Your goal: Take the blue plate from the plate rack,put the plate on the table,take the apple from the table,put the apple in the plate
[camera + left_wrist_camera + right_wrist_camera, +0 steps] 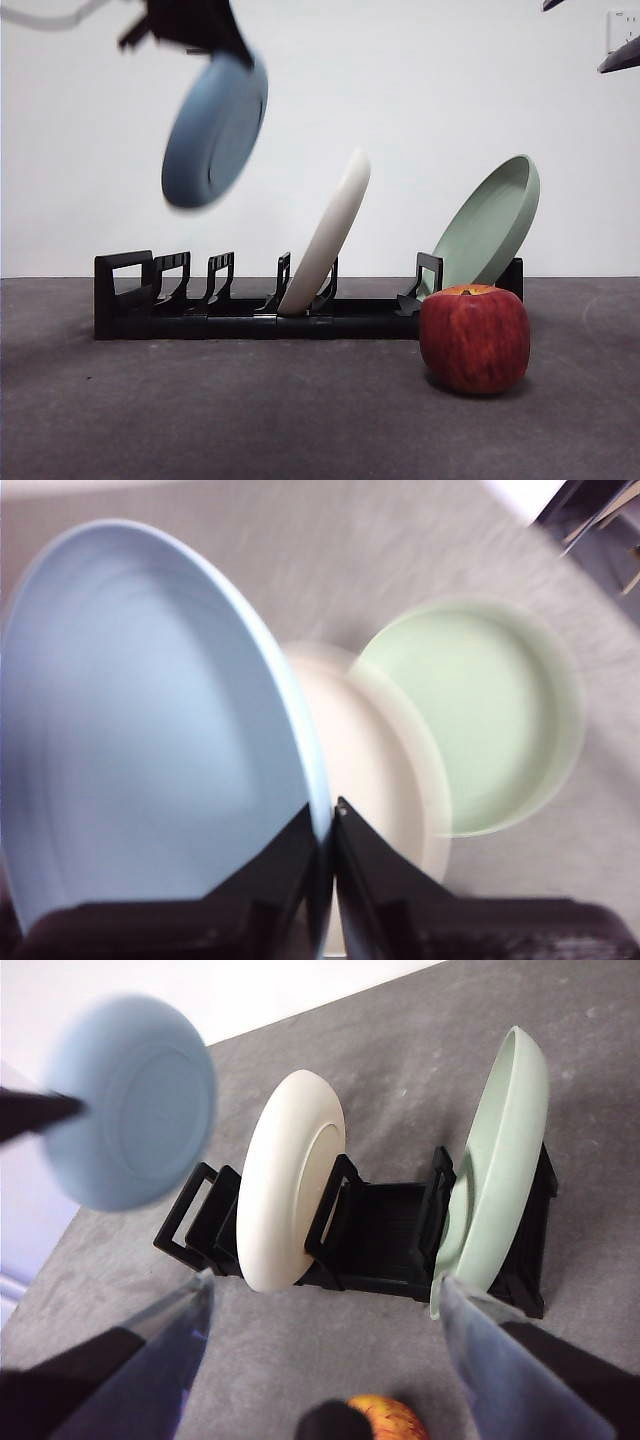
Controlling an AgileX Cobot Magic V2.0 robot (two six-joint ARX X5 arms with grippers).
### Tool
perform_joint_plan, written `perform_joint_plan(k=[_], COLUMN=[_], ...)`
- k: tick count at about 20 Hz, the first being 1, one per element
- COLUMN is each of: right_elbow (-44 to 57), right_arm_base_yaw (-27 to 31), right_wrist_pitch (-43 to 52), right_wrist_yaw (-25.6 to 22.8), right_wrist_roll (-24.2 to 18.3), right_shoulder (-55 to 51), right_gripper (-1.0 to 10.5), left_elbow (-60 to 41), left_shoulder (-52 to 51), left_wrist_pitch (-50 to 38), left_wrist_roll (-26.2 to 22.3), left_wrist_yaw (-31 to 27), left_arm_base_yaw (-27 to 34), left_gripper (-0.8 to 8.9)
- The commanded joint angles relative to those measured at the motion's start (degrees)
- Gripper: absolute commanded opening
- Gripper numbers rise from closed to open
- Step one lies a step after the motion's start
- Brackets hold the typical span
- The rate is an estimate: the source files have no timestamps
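My left gripper (232, 52) is shut on the rim of the blue plate (213, 135) and holds it tilted in the air above the left end of the plate rack (250, 310). The left wrist view shows the black jaws pinching the plate's (140, 730) edge. The plate (130, 1115) also shows lifted clear of the rack (370, 1240) in the right wrist view. The red apple (474, 338) sits on the table (250, 420) in front of the rack's right end; its top (385, 1418) shows between my open right gripper's (325, 1360) jaws, which hang high above it.
A cream-white plate (328, 235) leans in the rack's middle slot and a pale green plate (490, 225) leans at its right end. The right arm shows only as dark tips (620, 55) at the top right corner.
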State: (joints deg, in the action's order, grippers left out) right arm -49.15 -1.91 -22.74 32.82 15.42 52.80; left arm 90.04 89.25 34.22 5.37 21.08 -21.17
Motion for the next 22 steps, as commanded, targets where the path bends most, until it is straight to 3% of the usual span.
perform_joint_plan(k=[1, 8, 12, 16, 20, 22], right_elbow=[-0.3, -0.3, -0.3, -0.3, -0.3, -0.3], right_arm_base_yaw=[-0.1, -0.1, -0.1, -0.1, -0.1, -0.1], right_wrist_pitch=[0.2, -1.3, -3.7, -4.0, -4.8, -5.2], right_wrist_yaw=[-0.2, -0.3, -0.3, -0.3, -0.3, -0.3], right_wrist_roll=[-0.5, -1.1, -2.9, -2.9, -3.1, -3.5], right_shoulder=[0.0, 0.2, 0.3, 0.3, 0.3, 0.3], right_gripper=[3.8, 3.8, 3.8, 3.8, 3.8, 3.8], left_elbow=[4.6, 9.3, 9.3, 6.5, -4.0, -10.2], left_shoulder=[-2.3, -12.8, -19.7, -20.6, -20.6, -20.6], left_wrist_pitch=[6.8, 25.5, 37.8, 40.9, 38.4, 34.2], left_wrist_roll=[-6.1, -14.7, -14.4, -8.0, 2.9, 6.8], left_wrist_yaw=[0.2, -0.7, -10.7, -22.9, -41.4, -46.3], left_arm_base_yaw=[-1.5, -6.8, -14.4, -27.9, -42.7, -47.1], left_gripper=[-0.08, -0.08, -0.08, -0.08, -0.08, -0.09])
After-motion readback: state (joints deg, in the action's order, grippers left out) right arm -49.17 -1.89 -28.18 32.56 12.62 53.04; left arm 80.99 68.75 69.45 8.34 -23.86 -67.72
